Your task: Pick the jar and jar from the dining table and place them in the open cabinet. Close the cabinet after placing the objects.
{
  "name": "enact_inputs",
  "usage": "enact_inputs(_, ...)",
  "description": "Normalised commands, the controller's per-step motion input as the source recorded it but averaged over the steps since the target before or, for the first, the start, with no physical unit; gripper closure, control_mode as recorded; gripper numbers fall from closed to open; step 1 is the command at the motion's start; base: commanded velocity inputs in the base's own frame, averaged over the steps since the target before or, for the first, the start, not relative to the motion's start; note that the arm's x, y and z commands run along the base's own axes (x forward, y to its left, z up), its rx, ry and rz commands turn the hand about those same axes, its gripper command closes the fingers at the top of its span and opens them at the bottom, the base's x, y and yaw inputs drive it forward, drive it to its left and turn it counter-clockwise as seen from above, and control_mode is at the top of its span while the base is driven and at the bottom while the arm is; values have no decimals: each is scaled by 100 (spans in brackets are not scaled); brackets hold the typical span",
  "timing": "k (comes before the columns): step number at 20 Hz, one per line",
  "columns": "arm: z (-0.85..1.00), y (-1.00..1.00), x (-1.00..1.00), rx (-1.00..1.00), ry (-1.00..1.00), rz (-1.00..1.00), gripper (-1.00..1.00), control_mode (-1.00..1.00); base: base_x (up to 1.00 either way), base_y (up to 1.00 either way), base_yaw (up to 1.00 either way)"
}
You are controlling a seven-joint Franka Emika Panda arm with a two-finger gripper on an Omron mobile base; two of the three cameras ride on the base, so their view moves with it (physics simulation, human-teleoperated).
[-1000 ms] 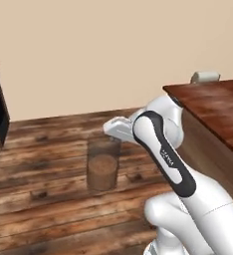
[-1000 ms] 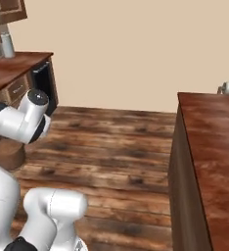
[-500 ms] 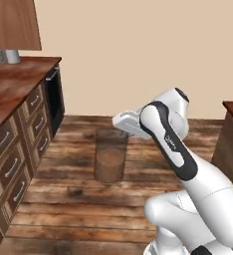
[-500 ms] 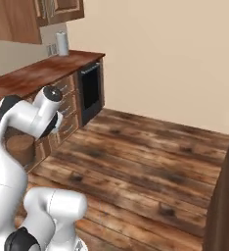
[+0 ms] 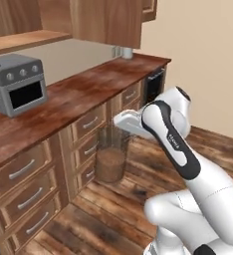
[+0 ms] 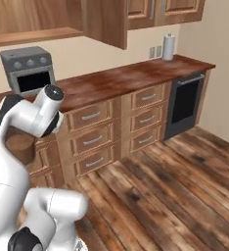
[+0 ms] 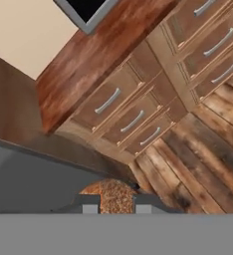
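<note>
Beneath the arm, powder jar [image 5: 111, 157], top seemingly hidden by jaws.

arm [image 5: 188, 164]: glossy white shell | dark grey joint bands | rounded, bulbous links

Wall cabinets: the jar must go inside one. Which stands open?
The cabinet above the grey oven: its door stands swung out, baring its inner shelf. The doors further right are shut.

One jar [image 5: 111, 158], one oven [image 5: 17, 90]
</note>
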Motion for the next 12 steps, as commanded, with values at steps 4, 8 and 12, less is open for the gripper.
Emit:
enact_inputs(4,0,0,0,0,0,0,100,100,100,-33,48)
enact_inputs(8,0,0,0,0,0,0,100,100,94,-10,14)
enact_inputs(12,0,0,0,0,0,0,100,100,52,28,-5)
